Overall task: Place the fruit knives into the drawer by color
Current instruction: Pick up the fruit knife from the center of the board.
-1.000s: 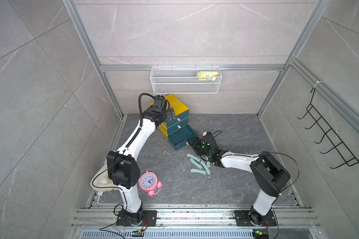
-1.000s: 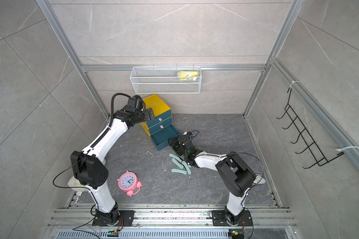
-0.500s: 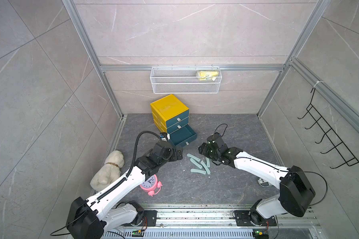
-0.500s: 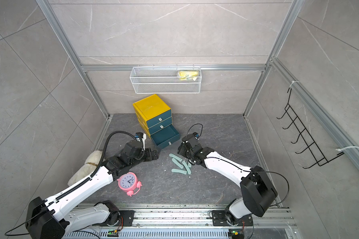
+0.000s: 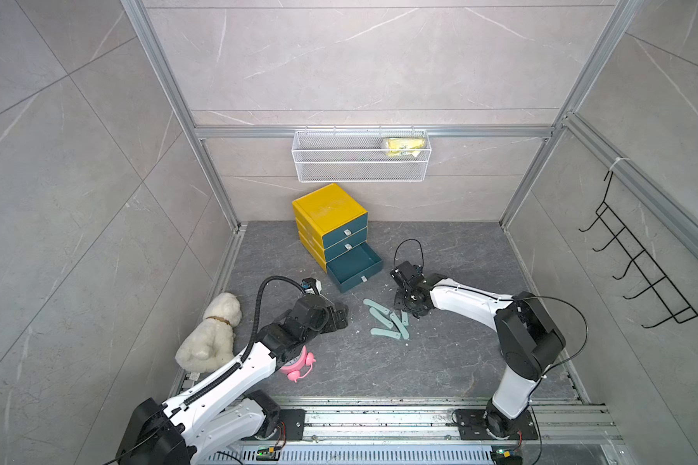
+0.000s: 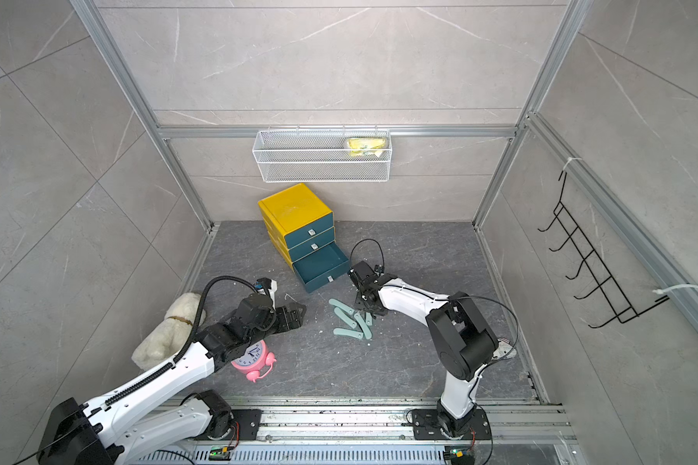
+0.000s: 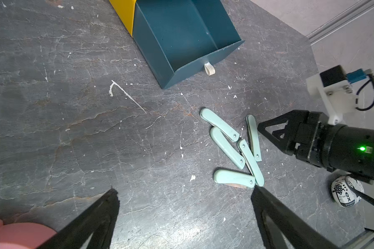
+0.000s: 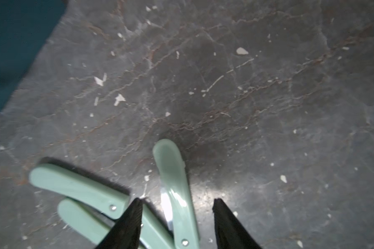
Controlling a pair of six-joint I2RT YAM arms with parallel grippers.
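Several pale teal fruit knives (image 5: 387,322) (image 6: 351,320) lie in a loose pile on the dark floor, in front of the drawer (image 5: 327,207), a yellow chest. Its bottom teal drawer (image 5: 353,263) (image 7: 181,32) is pulled out and shows nothing inside. My right gripper (image 5: 404,312) (image 8: 177,201) is open and low at the pile's right edge. Its jaws straddle one knife (image 8: 171,168) lying flat, with gaps on both sides. My left gripper (image 5: 341,316) (image 7: 185,190) is wide open over bare floor just left of the pile (image 7: 235,148), holding nothing.
A white plush dog (image 5: 212,334) and a pink alarm clock (image 5: 299,364) sit at the front left under the left arm. A white wire basket (image 5: 361,155) hangs on the back wall, a black hook rack (image 5: 641,269) on the right wall. A small printed ball (image 7: 347,194) lies behind the right arm.
My left arm has swung from the top of the chest down to the floor left of the knives. My right gripper has moved onto the pile's edge and its jaws have narrowed slightly.
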